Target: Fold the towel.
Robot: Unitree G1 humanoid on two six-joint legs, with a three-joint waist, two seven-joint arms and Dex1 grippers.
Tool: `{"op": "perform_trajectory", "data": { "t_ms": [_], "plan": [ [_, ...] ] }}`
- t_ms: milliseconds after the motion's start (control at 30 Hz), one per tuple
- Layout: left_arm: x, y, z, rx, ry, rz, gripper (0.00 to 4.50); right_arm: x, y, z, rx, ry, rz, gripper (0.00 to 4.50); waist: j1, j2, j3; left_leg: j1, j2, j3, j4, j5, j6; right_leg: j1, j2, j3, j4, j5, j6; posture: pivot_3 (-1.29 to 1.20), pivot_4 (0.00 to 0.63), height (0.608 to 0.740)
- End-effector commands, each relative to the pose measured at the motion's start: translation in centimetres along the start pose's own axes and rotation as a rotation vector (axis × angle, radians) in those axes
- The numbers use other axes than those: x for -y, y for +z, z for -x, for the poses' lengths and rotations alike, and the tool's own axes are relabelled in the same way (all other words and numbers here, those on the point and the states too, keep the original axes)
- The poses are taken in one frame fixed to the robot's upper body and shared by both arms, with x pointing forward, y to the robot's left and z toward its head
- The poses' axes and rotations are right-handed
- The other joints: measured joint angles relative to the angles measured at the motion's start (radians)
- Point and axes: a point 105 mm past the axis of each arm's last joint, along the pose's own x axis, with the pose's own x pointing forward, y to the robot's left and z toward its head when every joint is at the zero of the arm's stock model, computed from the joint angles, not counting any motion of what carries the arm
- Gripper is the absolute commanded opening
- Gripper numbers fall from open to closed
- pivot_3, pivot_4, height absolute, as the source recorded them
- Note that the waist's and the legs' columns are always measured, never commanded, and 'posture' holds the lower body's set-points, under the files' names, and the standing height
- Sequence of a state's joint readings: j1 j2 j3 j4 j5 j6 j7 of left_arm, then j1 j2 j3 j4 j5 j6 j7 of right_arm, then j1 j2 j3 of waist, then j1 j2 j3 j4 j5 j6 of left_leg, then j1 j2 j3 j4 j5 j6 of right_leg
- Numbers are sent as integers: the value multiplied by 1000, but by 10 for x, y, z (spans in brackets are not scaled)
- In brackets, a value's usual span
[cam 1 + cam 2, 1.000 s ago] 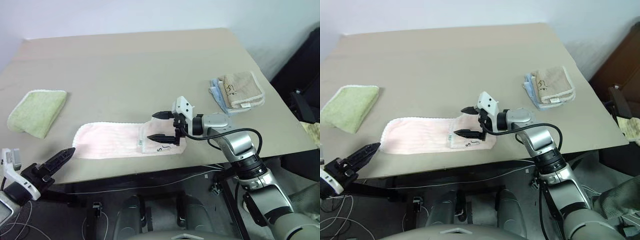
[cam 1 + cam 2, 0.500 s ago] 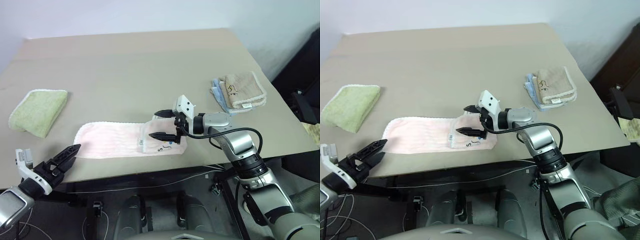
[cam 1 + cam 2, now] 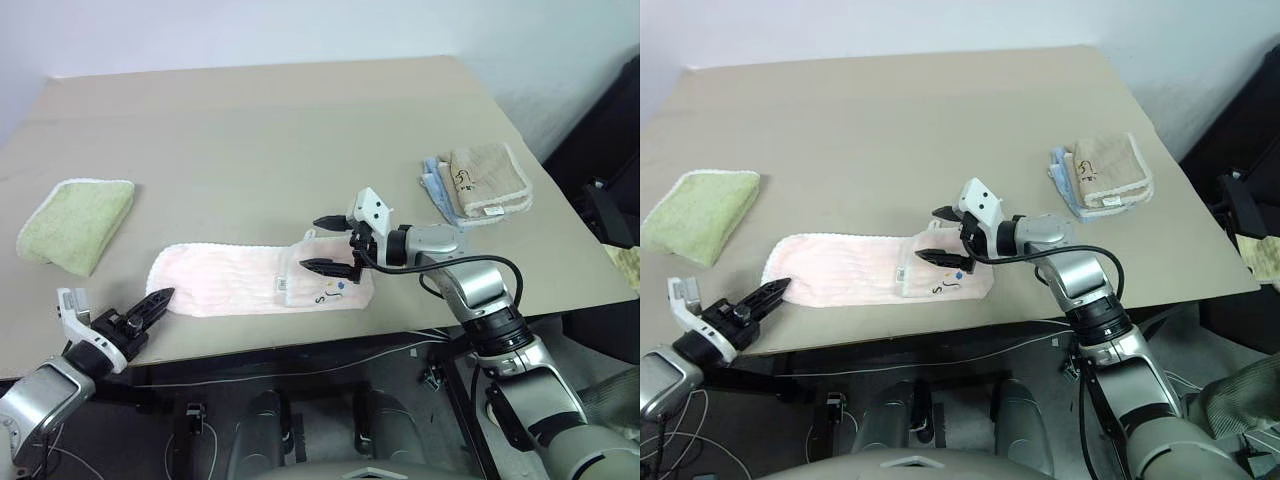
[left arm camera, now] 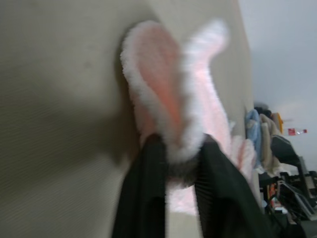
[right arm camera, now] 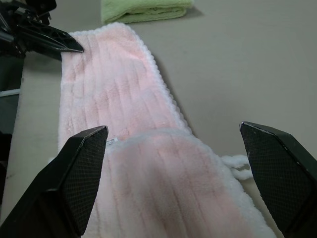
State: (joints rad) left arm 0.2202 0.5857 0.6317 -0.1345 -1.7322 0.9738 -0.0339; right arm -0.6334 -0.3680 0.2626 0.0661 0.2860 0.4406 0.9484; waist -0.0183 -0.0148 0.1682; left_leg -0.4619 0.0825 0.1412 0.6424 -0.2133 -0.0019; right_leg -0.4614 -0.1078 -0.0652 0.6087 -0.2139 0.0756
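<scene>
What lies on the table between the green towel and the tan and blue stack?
Bare table along most of that stretch in the head views; the pink towel lies nearer the front edge, below that line.

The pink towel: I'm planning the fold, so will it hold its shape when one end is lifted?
Probably not. The pink towel looks like soft terry and already bunches between the left gripper fingers, so it should droop. It lies flat and thin, so it is likely light.

Looks like a lab test setup: bare tan table (image 3: 300, 120) against plain white wall (image 3: 250, 30), loose cables (image 3: 300, 362) under the table.
</scene>
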Motion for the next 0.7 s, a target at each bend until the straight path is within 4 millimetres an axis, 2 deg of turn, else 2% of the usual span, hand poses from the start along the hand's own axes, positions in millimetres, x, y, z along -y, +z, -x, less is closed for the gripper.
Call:
{"op": "perform_trajectory", "data": {
  "t_ms": [33,133,233,333,467,533,700],
  "plan": [
    [15,5,0,36,-39,-32,19,5,17,0,47,-15,51,4500,-1,0,0,0,0,0,0,0,0,0,0,0,0,0,0,0,150,740],
    [26,6,2,27,-56,-89,19,6,17,0,48,-14,54,4500,-1,0,0,0,0,0,0,0,0,1,0,0,0,0,0,0,150,740],
    [59,-4,1,-69,-151,-189,19,6,19,3,54,-6,47,4500,-1,-1,1,0,0,0,0,0,0,1,1,0,0,0,0,0,150,740],
    [84,-14,-3,-168,-212,-288,19,5,27,15,86,19,18,4500,5,-1,1,0,0,-1,1,0,-1,0,1,0,0,0,0,0,150,740],
    [109,-23,-12,-270,-293,-364,19,15,35,33,122,-13,-15,4500,4,-1,1,0,0,0,1,0,-1,0,1,0,0,0,0,0,150,740],
    [117,-28,-20,-314,-320,-383,19,24,40,41,144,-59,-30,4500,5,-1,1,0,0,0,0,0,-1,2,1,0,0,0,0,0,150,740],
    [119,-47,-45,-446,-359,-433,19,49,48,64,188,-213,-42,4500,2,0,1,0,0,3,0,1,-2,2,4,1,0,0,0,0,150,740]
  ]
}}
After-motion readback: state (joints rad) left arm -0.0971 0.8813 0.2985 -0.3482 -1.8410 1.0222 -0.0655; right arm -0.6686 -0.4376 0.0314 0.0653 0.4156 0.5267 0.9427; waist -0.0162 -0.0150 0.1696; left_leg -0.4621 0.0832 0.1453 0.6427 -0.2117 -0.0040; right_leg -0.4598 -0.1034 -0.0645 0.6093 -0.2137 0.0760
